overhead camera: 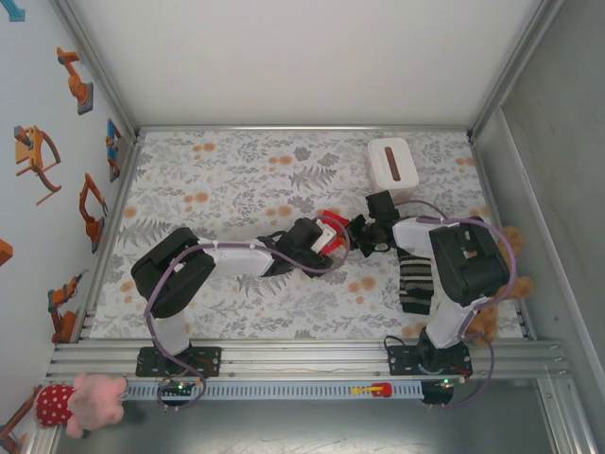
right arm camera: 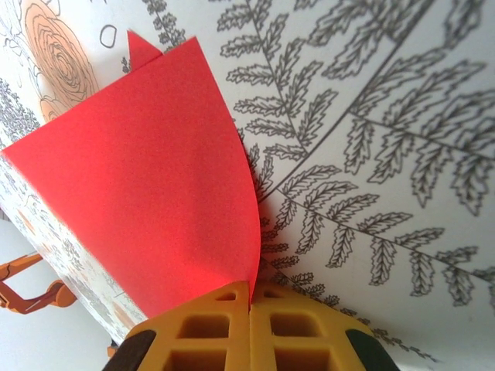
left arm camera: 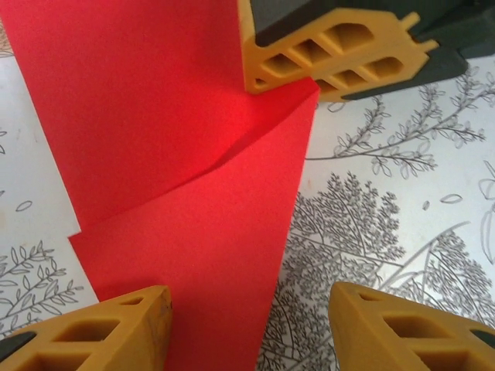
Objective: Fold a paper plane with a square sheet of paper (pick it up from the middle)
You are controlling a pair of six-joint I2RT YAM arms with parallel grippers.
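In the top view the square sheet of paper [overhead camera: 330, 219] is in the middle of the frame, between the left end effector [overhead camera: 324, 241] and the right end effector [overhead camera: 360, 234], over the flowered bench [overhead camera: 227, 170]. A white box [overhead camera: 392, 163] lies at the upper right, and pale walls stand around. In the left wrist view the left fingers [left arm camera: 116, 332] stand apart at the bottom, with the bent sheet passing between them. In the right wrist view the right fingers [right arm camera: 209, 328] are pressed together on the sheet's corner. The paper looks light, thin and easy to crease, so a gentle hold near an edge seems best.
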